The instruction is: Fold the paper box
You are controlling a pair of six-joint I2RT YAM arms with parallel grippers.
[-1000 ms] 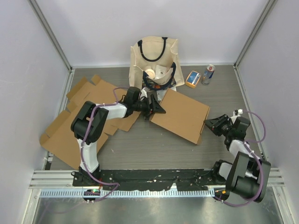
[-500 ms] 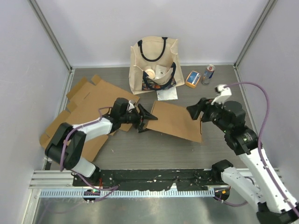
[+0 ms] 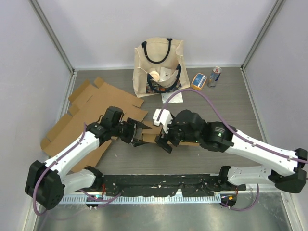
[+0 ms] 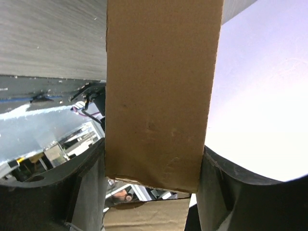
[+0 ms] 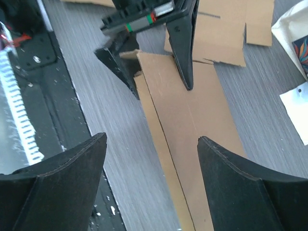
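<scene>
A grey, wood-grained table (image 3: 240,110) filled the middle of the overhead view, closed in by plain white walls (image 3: 144,24) with grey metal posts (image 3: 53,36) running up the corners. Along the bottom of the frame lay a scuffed black strip (image 3: 159,180) and, below it, a ridged pale rail (image 3: 159,198).

The paper box (image 5: 192,120), matte brown cardboard folded into a long narrow strip with a straight crease down it, sat just below the centre of the overhead view, between the two grippers. The left gripper (image 3: 140,134) had its black fingers (image 4: 86,192) closed against both edges of one panel, which filled the gap between them. The right gripper (image 5: 151,139) hung above the strip with its fingers (image 5: 62,183) spread wide and nothing between them.

Flat cardboard sheets (image 3: 91,108) with notched flaps lay at centre left. A cream cloth tote bag (image 3: 159,62) with black handles slumped at top centre, a white paper slip (image 3: 173,97) below it, and a small yellow and blue carton (image 3: 198,81) and a shiny can (image 3: 214,75) to its right.

The right arm covered most of the box from above. The print on the can and carton was too small to read.
</scene>
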